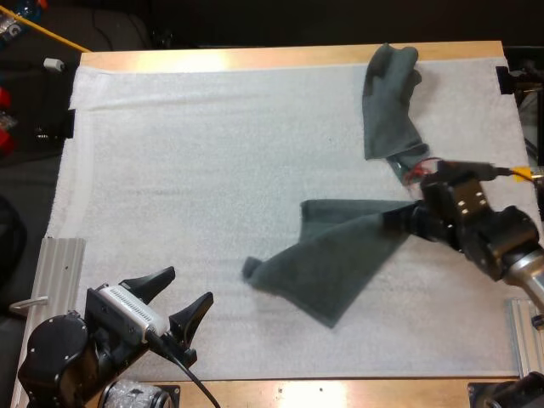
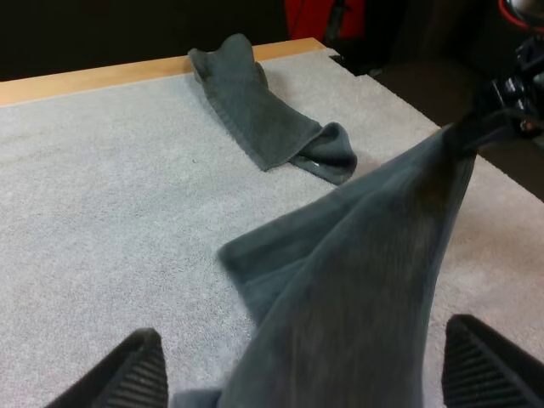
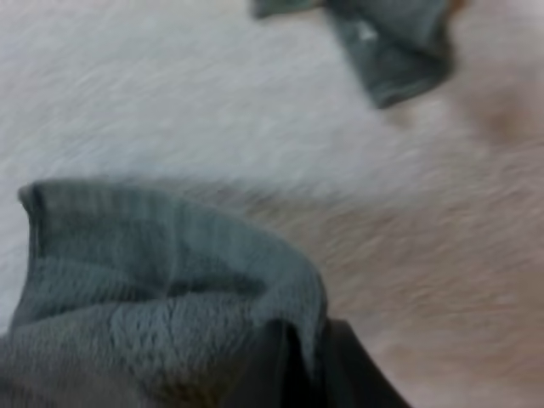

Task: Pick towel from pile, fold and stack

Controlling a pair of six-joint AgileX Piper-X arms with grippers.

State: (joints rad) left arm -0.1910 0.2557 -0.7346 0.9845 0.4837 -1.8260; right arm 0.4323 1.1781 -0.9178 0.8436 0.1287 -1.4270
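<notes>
Looking down from the high view, the right gripper [image 1: 394, 219] is clamped on one corner of the lifted towel [image 1: 340, 259], at the right side of the white mat [image 1: 187, 170]. From that pinched corner the dark grey-green cloth slopes down and to the left, and its lower end touches the mat around the middle, toward the near edge. A second towel [image 1: 389, 102] lies crumpled in a long strip at the far right of the mat, its far end reaching the rim of the wooden table [image 1: 255, 58]. It lies apart from the lifted one, just beyond the right arm. The left gripper [image 1: 189, 287] sits at the near left of the mat, its two black prongs spread apart with nothing between them, well apart from both towels.

From the left wrist view, that arm's own fingers [image 2: 136, 374] stand wide apart. The lifted towel hangs ahead of them, rising to a peak where the right gripper pinches it. The second towel lies farther off by the table's far edge, one end folded over on itself.

From the right wrist view, the lifted towel bunches in a fold right at the dark fingers [image 3: 348, 374], which press on its edge. The second towel lies beyond on the mat.
</notes>
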